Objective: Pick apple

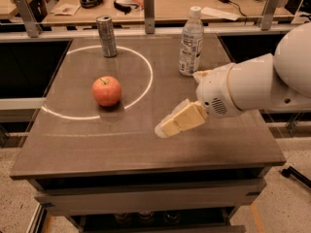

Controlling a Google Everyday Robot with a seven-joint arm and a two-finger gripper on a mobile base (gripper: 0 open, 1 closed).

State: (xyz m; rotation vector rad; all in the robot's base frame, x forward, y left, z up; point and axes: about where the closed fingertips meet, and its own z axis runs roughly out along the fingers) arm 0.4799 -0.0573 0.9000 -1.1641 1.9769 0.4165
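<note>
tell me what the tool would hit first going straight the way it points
Probably just the brown tabletop. The tool, over the table's near right, points left and slightly frontward, so its line seems to pass in front of the round red-orange apple; depth is unclear.

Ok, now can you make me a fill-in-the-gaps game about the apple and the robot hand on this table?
1. The gripper hovers over the table, on the picture's ____ side of the apple, not touching it.
2. The can stands ____, not tipped over.
3. The bottle has a cap coloured ____.
Missing words: right; upright; white.
</note>
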